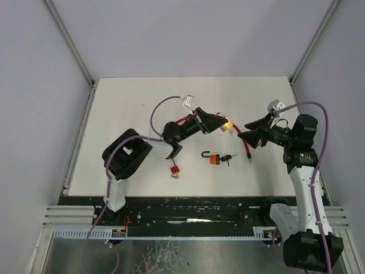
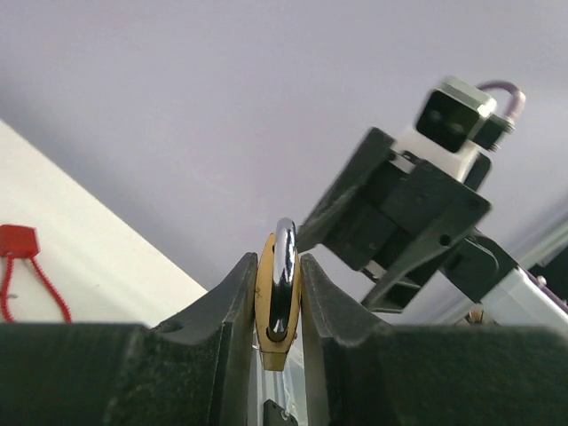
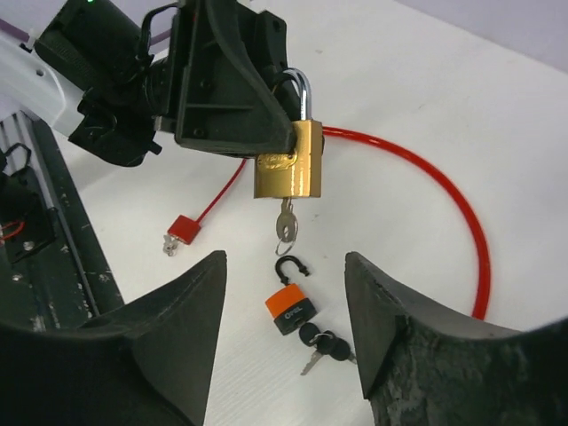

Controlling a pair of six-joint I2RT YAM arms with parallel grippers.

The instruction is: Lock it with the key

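Right wrist view: the left tool (image 3: 286, 142) pinches a brass padlock with a steel shackle (image 3: 288, 169) up off the white worktop (image 3: 461, 115), and a small silver key (image 3: 286, 226) sits in its keyhole. The right tool (image 3: 284, 266) is spread just below the key, touching nothing. The turn looks like what is left; I cannot tell whether the shackle is latched.

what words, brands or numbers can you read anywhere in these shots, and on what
No text here can be read.
orange padlock: a small pale mark on its black lower part, too small to read.
brass padlock: no lettering shows on the face in view.
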